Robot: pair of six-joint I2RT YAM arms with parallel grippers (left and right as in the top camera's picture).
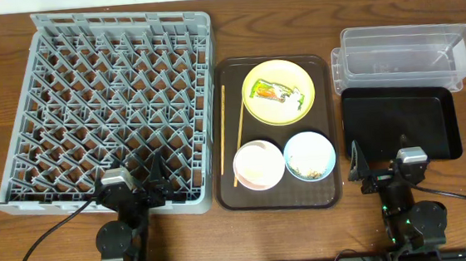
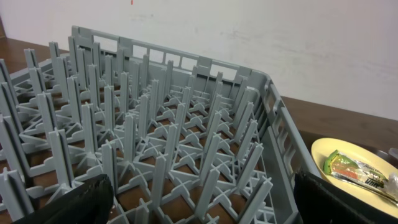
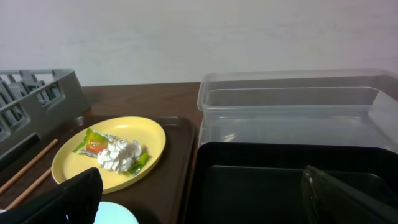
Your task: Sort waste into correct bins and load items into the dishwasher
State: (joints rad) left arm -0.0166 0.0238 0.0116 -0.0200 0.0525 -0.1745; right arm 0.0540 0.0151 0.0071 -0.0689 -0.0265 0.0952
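Both our left hand (image 1: 155, 172) and right hand (image 1: 371, 168) are spread wide, holding nothing. Right hand is nearer the wrapper (image 3: 90, 142), lying crosswise on the yellow plate (image 3: 148, 133) ahead-left, tissue (image 3: 118, 154) atop.

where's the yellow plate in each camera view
overhead: yellow plate upper centre, on the brown tray.
left wrist: far right edge, past the rack wall.
right wrist: lower left, tissue on it.
shared landmark: grey dish rack, left of the plate everywhere.
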